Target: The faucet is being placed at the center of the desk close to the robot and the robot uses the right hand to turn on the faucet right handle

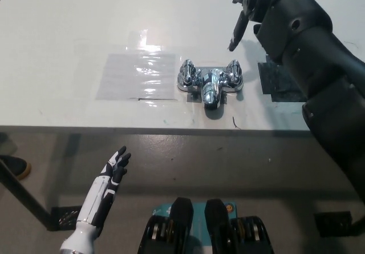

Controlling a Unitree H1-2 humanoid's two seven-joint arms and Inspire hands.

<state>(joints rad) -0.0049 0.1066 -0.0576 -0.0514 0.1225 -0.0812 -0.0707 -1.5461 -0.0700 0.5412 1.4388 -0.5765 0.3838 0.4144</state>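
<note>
Chrome faucet (210, 85) on desk (57, 37) | right handle (234, 74) just robot-side of right hand (254, 5), untouched | right hand empty, unclenched | left hand (116, 167) idle below desk edge, spread

The one camera is sitting on the robot's head and looking steeply down. It is facing the table (68, 25), whose near edge is running across the middle of the picture. It is close enough that the faucet (210, 81) by that edge is showing clearly. The floor (228, 162) is filling the bottom.
</note>
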